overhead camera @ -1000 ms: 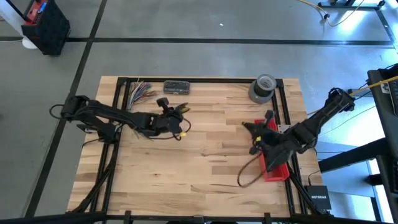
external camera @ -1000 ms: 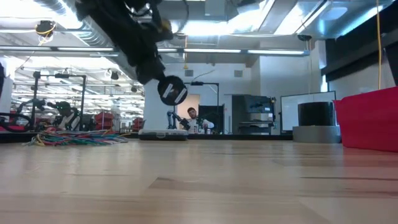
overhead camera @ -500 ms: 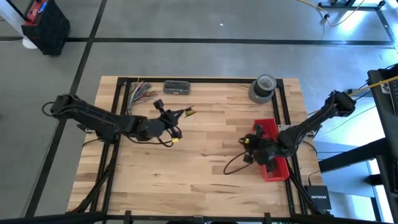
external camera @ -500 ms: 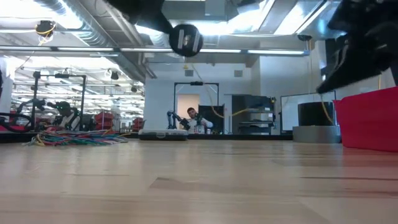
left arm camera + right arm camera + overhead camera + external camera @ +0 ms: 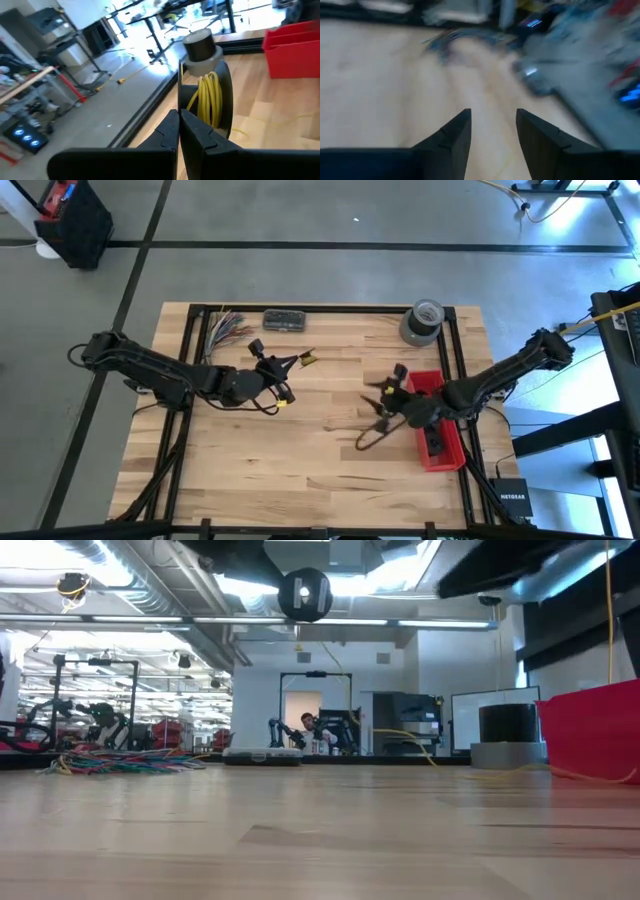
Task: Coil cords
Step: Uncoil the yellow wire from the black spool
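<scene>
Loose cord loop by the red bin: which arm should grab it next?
Right. The right gripper is open, empty and beside the loose cord near the red bin. The left gripper is shut across the table by a yellow coil.

A robotics lab or workshop: a wooden bench stands on a bare concrete floor, with exposed ceiling ducts, equipment racks and other robot arms far behind.
</scene>
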Motion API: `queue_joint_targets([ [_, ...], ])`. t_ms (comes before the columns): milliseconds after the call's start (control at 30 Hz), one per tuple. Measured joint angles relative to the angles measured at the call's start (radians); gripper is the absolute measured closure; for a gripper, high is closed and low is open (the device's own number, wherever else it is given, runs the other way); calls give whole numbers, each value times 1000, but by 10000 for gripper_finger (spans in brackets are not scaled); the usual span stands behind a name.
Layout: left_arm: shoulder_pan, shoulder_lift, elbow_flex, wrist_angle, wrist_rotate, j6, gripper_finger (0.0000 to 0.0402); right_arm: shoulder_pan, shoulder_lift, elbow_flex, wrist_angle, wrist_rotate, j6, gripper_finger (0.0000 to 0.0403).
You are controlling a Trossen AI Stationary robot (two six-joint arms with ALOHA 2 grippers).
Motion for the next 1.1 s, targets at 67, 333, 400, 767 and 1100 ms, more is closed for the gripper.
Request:
queue_joint_targets([
  [67,2,0,0,9,31,-1,401,-40,40,-29,155,57,-96,246],
  [333,1,0,0,71,123,4,401,-226,278,-55,520,-321,-192,253],
  [400,1,0,0,78,132,5,401,-254,334,-54,572,-331,-198,254],
  [767,0,0,0,73,135,11,401,-309,435,-53,647,-284,-253,292],
  [1100,6,13,0,174,135,-12,401,-284,450,-52,762,-432,-216,388],
])
